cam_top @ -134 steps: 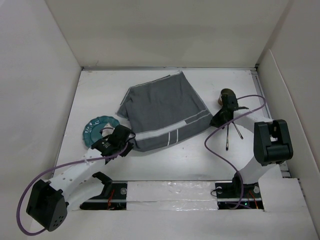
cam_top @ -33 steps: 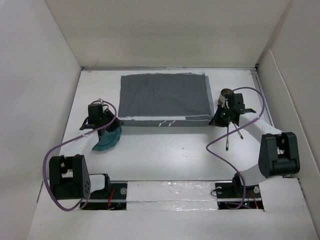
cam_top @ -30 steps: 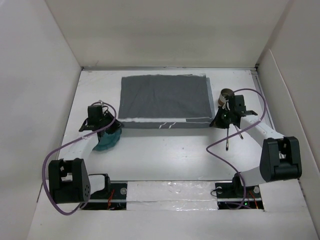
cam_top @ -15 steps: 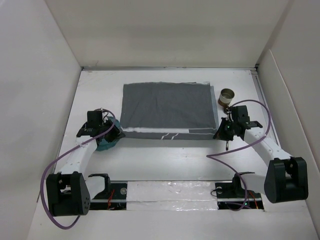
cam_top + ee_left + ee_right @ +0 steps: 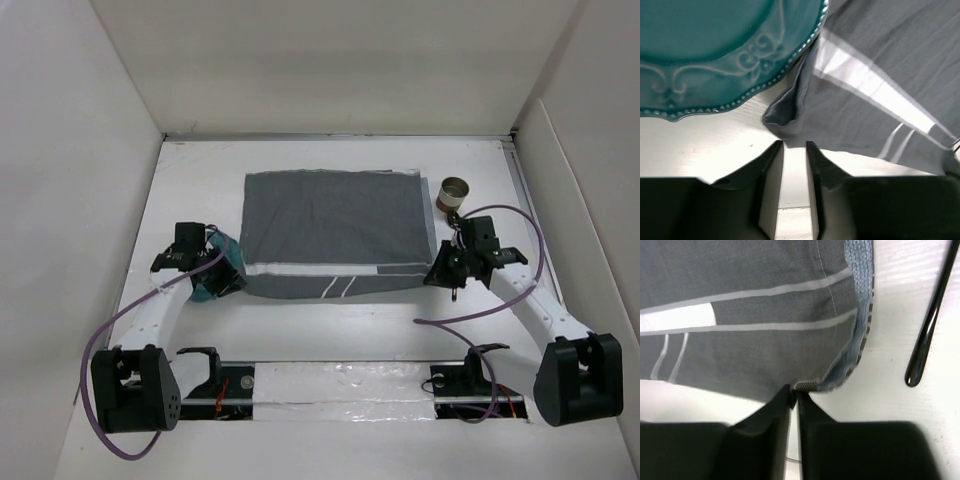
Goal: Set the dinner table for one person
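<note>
At 9 o'clock of the striped dark grey cloth mat [image 5: 335,220], the round teal ceramic plate [image 5: 715,45] lies just beyond the slightly spread left end effector [image 5: 795,146], the nearer one.

Mat [image 5: 335,225] between plate [image 5: 715,50] and cup [image 5: 455,190]

**A Robot Test Booth**

A robot lab is shown. The dinner table [image 5: 330,320] is boxed in by plain white walls [image 5: 330,60]. A left arm [image 5: 155,308] and a right arm [image 5: 530,300] of a robot are bolted to a rail [image 5: 340,382] at its near edge. Purple cables [image 5: 440,322] are looped from them.
</note>
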Controlling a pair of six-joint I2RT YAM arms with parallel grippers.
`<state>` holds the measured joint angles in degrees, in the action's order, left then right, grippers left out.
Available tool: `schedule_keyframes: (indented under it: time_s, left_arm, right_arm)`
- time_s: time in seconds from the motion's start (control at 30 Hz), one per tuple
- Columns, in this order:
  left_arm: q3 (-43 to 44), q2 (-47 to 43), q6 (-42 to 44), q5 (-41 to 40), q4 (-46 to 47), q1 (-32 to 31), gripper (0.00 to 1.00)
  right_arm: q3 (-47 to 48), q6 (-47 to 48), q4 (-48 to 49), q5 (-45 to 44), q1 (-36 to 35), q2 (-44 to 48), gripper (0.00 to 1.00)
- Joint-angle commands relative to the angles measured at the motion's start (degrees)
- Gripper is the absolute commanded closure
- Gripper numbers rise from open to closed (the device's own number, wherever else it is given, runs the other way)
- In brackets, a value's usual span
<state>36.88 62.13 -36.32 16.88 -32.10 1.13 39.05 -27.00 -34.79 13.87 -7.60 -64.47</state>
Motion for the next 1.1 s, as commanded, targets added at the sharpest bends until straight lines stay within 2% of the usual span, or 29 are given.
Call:
schedule_keyframes:
  time_s: [0.0, 0.03, 0.07, 0.1, 0.17, 0.23, 0.27, 0.3, 0.33, 0.37, 0.4, 0.57, 0.67, 0.7, 0.8, 0.83, 0.93, 0.97, 1.07]
  left_arm:
    - [5.38, -0.78, 1.42, -2.47, -2.44, 0.02, 0.77]
    - [7.39, -0.69, 1.86, -2.47, -2.53, 0.02, 0.71]
    - [8.37, -0.43, 2.65, -2.12, -2.18, 0.02, 0.61]
    - [9.42, 0.09, 4.39, -1.16, -1.66, 0.02, 0.57]
    - [13.02, 0.45, 5.72, -0.45, -1.39, 0.02, 0.55]
    - [17.49, 1.15, 7.48, 0.78, -1.21, 0.02, 0.57]
    - [19.00, 1.59, 7.75, 1.13, -1.13, 0.02, 0.65]
    - [20.49, 1.94, 7.92, 2.09, -0.08, 0.02, 0.70]
    - [23.12, 2.12, 7.75, 2.80, 0.80, 0.02, 0.78]
    - [24.10, 2.12, 6.97, 3.41, 2.03, 0.02, 0.99]
    - [25.24, 2.47, 6.00, 5.42, 4.82, 0.02, 1.00]
    - [29.82, 1.33, -1.47, 10.10, 12.40, 0.02, 1.00]
    - [33.25, 0.19, 0.44, 7.91, 9.70, 0.02, 1.00]
    - [33.60, -0.77, 0.98, 7.55, 8.03, 0.02, 1.00]
    - [31.77, -2.88, 1.51, 6.85, 8.19, -1.91, 1.00]
    - [30.54, -3.15, 1.42, 7.54, 8.63, -2.44, 1.00]
    - [29.39, -3.77, 0.72, 10.80, 10.30, -2.97, 1.00]
    - [29.65, -3.86, 1.07, 10.19, 10.21, -4.54, 1.00]
    - [32.01, -3.33, 3.09, 7.66, 9.16, -7.61, 1.00]
  right_arm:
    - [1.99, -0.07, -2.65, -0.60, -0.58, 1.27, 0.78]
    - [3.56, 0.11, -3.00, -0.86, -0.58, 1.27, 0.65]
    - [4.62, 0.46, -3.70, -1.30, -0.58, 1.36, 0.59]
    - [5.77, 0.72, -4.06, -1.73, -0.58, 1.45, 0.55]
    - [10.32, 1.25, -4.76, -2.35, -1.11, 1.54, 0.49]
    - [13.23, 0.99, -4.50, -2.35, -3.73, 1.36, 0.48]
    - [15.60, 0.81, -3.46, -2.09, -4.87, 0.93, 0.50]
    - [16.49, 0.81, -2.06, -1.22, -6.28, 0.66, 0.56]
    - [16.85, 0.46, -0.39, 0.53, -9.51, 0.22, 0.79]
    - [17.11, -1.02, 3.81, 1.15, -11.37, -1.43, 0.92]
    - [17.72, -1.82, 6.11, 1.94, -13.39, -2.58, 1.00]
    - [22.90, -7.26, 20.68, 4.33, -28.92, -12.86, 1.00]
    - [28.96, -8.41, 26.15, 3.18, -33.79, -22.25, 1.00]
    - [31.16, -8.24, 26.95, 3.62, -35.63, -28.20, 1.00]
    - [41.61, -7.71, 28.63, 6.43, -38.36, -37.19, 1.00]
    - [47.20, -7.71, 28.89, 7.91, -38.89, -42.96, 1.00]
    - [55.67, -6.83, 28.11, 9.42, -40.31, -53.43, 0.99]
    - [60.75, -7.09, 27.76, 9.86, -40.91, -55.92, 0.99]
    - [67.28, -8.58, 27.49, 9.95, -42.32, -64.08, 0.93]
